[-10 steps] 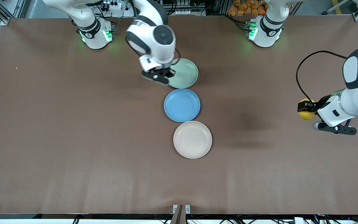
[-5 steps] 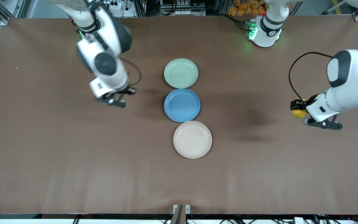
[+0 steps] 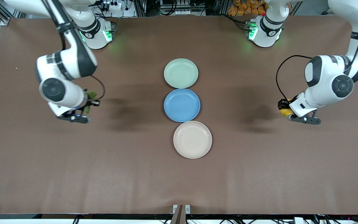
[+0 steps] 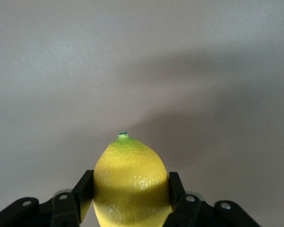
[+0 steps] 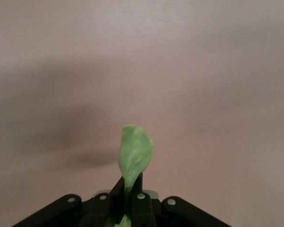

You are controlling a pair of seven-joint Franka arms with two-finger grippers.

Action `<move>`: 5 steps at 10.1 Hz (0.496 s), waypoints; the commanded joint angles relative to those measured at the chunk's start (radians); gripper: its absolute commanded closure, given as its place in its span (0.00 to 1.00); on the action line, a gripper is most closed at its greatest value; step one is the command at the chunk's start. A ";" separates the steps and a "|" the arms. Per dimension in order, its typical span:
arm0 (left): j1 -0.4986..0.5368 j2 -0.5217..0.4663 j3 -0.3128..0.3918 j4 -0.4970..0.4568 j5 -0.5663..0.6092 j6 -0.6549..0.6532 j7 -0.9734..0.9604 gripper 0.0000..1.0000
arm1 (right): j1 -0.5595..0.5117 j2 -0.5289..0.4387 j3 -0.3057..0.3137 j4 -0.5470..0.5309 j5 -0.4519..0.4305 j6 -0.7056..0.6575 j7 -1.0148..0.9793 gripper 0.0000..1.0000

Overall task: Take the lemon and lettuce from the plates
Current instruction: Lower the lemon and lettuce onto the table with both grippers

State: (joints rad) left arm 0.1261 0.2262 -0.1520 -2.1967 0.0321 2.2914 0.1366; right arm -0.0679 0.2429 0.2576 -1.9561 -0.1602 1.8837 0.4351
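My left gripper [image 3: 283, 107] is shut on the yellow lemon [image 3: 286, 111] and holds it above bare table toward the left arm's end; in the left wrist view the lemon [image 4: 131, 182] sits between both fingers. My right gripper [image 3: 89, 101] is shut on the green lettuce [image 3: 89, 96] above bare table toward the right arm's end; the right wrist view shows the leaf [image 5: 135, 153] pinched between the fingers. The pale green plate [image 3: 181, 73] and the beige plate [image 3: 192, 139] lie bare in the table's middle.
A blue plate [image 3: 182, 105] lies between the green and beige plates. The three plates form a row down the table's middle. Brown table surface spreads wide at both ends.
My right gripper has swung from the green plate out toward the right arm's end with the lettuce. My left gripper has drifted a little toward the middle with the lemon.
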 commanded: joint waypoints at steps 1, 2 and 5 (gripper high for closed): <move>0.009 0.068 -0.005 -0.037 0.022 0.141 0.015 1.00 | -0.041 0.040 -0.058 -0.021 0.018 0.067 -0.074 1.00; 0.009 0.108 -0.005 -0.034 0.022 0.192 0.015 1.00 | -0.040 0.077 -0.093 -0.021 0.018 0.095 -0.085 1.00; 0.009 0.142 -0.005 -0.023 0.022 0.217 0.008 1.00 | -0.006 0.162 -0.168 -0.069 0.019 0.269 -0.084 1.00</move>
State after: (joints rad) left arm 0.1271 0.3658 -0.1519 -2.2274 0.0323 2.5034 0.1369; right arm -0.0988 0.3767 0.1242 -2.0002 -0.1600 2.0840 0.3606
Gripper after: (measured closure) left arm 0.326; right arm 0.943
